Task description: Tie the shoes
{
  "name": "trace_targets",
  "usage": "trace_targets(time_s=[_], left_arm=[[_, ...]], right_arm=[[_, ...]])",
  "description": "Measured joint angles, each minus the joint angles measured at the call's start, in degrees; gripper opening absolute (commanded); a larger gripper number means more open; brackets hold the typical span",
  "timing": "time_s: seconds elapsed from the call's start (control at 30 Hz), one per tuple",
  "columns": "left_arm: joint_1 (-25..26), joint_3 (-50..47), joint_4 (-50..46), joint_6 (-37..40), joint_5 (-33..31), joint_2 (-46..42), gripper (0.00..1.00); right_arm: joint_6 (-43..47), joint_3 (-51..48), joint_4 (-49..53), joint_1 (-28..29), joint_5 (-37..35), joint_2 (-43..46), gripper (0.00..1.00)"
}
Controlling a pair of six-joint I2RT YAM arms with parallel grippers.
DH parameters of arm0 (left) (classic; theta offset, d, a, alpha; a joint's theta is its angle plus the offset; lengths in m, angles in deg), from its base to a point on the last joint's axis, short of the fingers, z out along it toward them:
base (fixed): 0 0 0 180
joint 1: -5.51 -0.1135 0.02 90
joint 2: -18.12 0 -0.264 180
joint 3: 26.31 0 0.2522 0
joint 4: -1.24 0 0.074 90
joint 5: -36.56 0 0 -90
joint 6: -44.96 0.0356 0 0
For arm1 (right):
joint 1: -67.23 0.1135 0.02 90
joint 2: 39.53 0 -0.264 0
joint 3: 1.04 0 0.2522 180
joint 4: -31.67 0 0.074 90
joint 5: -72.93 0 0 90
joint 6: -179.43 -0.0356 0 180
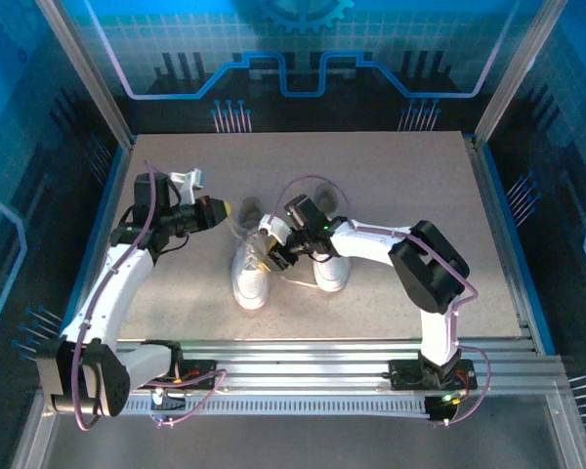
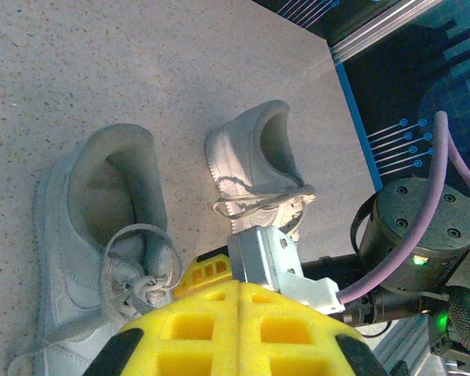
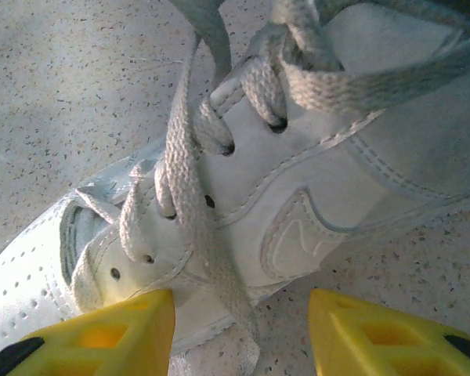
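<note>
I see the left shoe (image 1: 251,283) and the right shoe (image 1: 330,272) side by side in the middle of the table (image 1: 420,186). My right gripper (image 3: 243,313) is spread over the left shoe, 1 lace (image 3: 189,180) lying between its fingers. My left gripper (image 2: 239,313) is pressed together near that shoe's heel.

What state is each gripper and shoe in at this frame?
left gripper, shut; it pinches a lace.
right gripper, open, nothing gripped.
left shoe, upright, its lace hanging loose between the right gripper's fingers.
right shoe, upright, laces slack.
</note>
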State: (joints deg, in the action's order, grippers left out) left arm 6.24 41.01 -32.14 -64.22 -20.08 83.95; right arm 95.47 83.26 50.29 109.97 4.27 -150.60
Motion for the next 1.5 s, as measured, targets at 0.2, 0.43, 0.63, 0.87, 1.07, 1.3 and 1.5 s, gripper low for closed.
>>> trace_targets(time_s=[0.2,0.43,0.63,0.87,1.07,1.3,1.5], left_arm=[[-0.26,0.09,-1.14,0.83,0.00,0.00,0.00],[-1.20,0.37,-2.89,2.67,-0.04,-0.35,0.00],[-3.30,0.39,-4.20,3.80,-0.11,-1.14,0.00],[-4.85,0.39,-5.07,5.11,-0.13,-1.14,0.00],[-5.40,0.37,-5.57,6.34,-0.17,-1.14,0.00],[-6.62,-0.33,-5.81,8.28,-0.81,-1.11,0.00],[-7.72,-1.18,-6.25,9.73,-1.22,-0.79,0.00]], right_arm=[[1.92,1.05,0.20,0.11,2.08,-1.14,0.10],[2.82,0.57,-0.15,0.07,2.67,-0.87,0.00],[3.02,-2.43,-0.37,0.04,1.40,2.01,0.00],[3.02,-4.26,-0.15,-0.07,-0.35,7.45,0.00],[2.78,-4.68,0.46,-0.76,-1.66,10.16,0.00],[2.34,-4.68,2.08,-1.99,-3.23,10.45,0.00],[1.46,-6.01,2.67,-2.64,-4.52,12.17,0.00]])
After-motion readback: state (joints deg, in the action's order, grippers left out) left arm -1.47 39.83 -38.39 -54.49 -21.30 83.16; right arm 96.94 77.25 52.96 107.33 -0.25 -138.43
